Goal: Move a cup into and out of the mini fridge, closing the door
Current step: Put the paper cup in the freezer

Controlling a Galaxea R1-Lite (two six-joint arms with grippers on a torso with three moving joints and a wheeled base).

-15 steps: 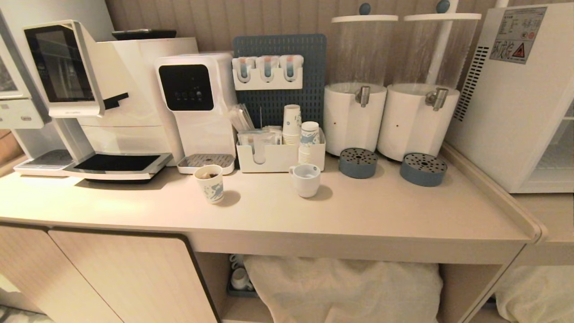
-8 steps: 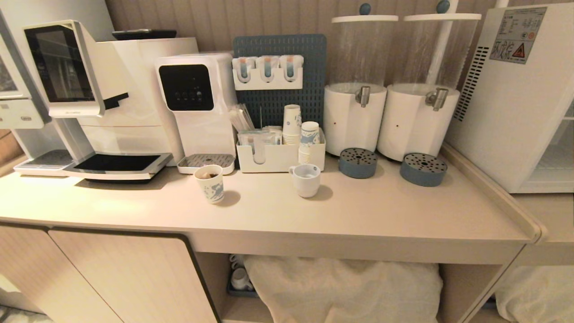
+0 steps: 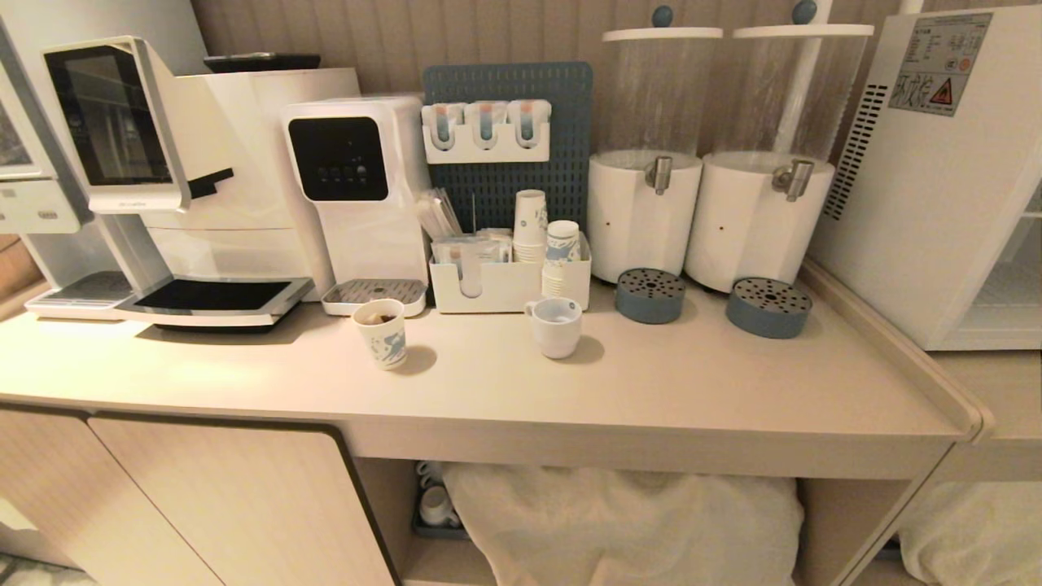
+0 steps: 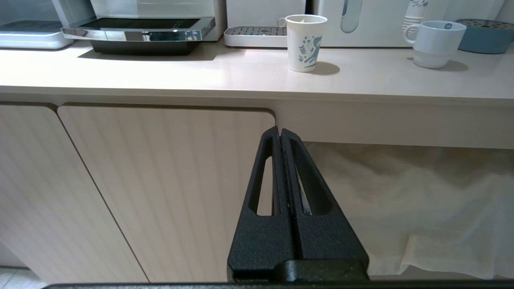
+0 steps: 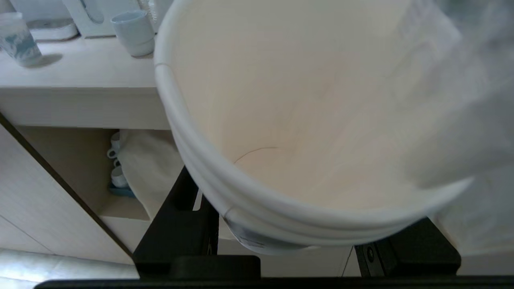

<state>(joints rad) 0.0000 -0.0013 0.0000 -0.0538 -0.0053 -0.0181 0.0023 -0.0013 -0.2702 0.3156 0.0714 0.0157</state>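
Observation:
The cup [image 5: 305, 100], white paper with a layered rim, fills the right wrist view, its mouth tilted toward the camera. My right gripper [image 5: 299, 237] is shut on it, a black finger [image 5: 180, 224] on either side, low in front of the counter's edge. The mini fridge [image 3: 936, 179] stands at the far right of the counter, vent slots and warning sticker on its side. A strip of its glass door [image 3: 1017, 268] shows at the frame edge. My left gripper [image 4: 280, 132] is shut and empty, parked before the cabinet front below the counter. Neither arm shows in the head view.
On the counter [image 3: 651, 391] stand a paper cup with blue drawings [image 3: 381, 332], a white mug [image 3: 556, 325], an organiser with stacked cups [image 3: 509, 281], two drink dispensers [image 3: 643, 212] and a coffee machine [image 3: 187, 179]. White cloth [image 3: 619, 521] fills the open space beneath.

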